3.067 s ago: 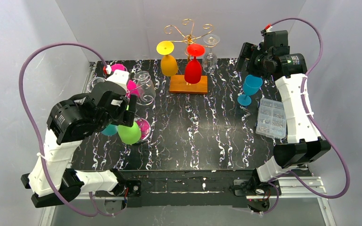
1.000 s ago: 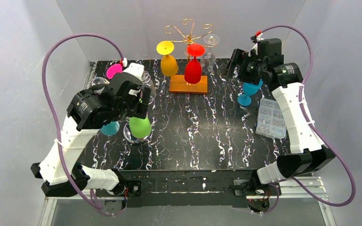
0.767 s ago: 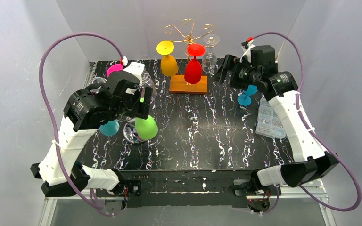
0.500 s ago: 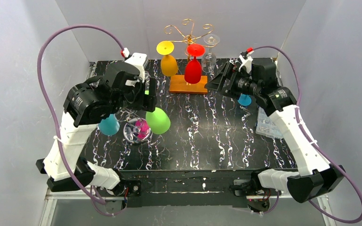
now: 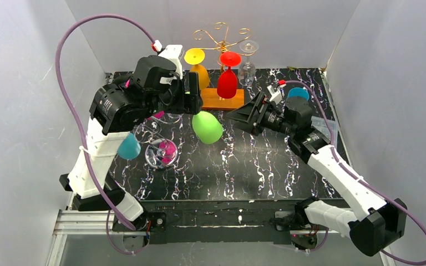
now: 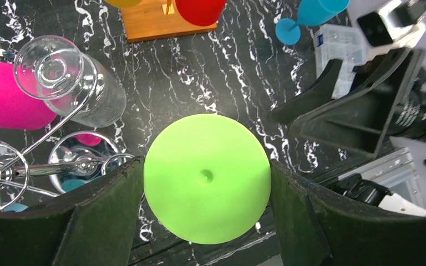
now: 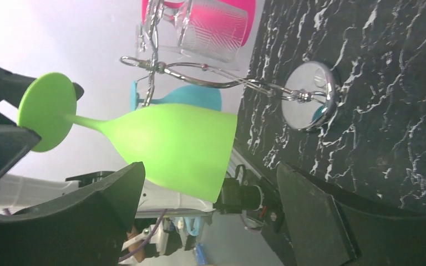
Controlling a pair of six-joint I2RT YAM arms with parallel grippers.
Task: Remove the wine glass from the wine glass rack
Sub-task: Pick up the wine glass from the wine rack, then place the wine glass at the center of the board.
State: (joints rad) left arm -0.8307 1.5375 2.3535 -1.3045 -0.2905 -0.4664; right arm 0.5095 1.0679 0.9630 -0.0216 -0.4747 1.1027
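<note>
A green wine glass [image 5: 207,126] hangs in the air over the middle of the table, bowl down and tilted. My left gripper [image 5: 190,101] is shut on its round foot [image 6: 207,178], which fills the gap between both fingers in the left wrist view. My right gripper [image 5: 234,118] is open wide, just right of the green bowl [image 7: 172,145]. The bowl's lower edge lies in front of the gap between the open jaws [image 7: 208,174], untouched. The chrome wine glass rack [image 5: 161,152] stands at the left with pink, clear and teal glasses.
A gold rack [image 5: 222,33] on a wooden base [image 5: 222,98] at the back holds yellow, red and clear glasses. A blue glass [image 5: 298,93] stands behind my right arm. A clear parts box [image 6: 338,47] lies at the right. The chrome rack's base [image 7: 310,94] is on the table at the left.
My left arm carried the green glass off the chrome rack, up and right to the table's middle. My right arm swung down and left from the back right, jaws open, up to the bowl.
</note>
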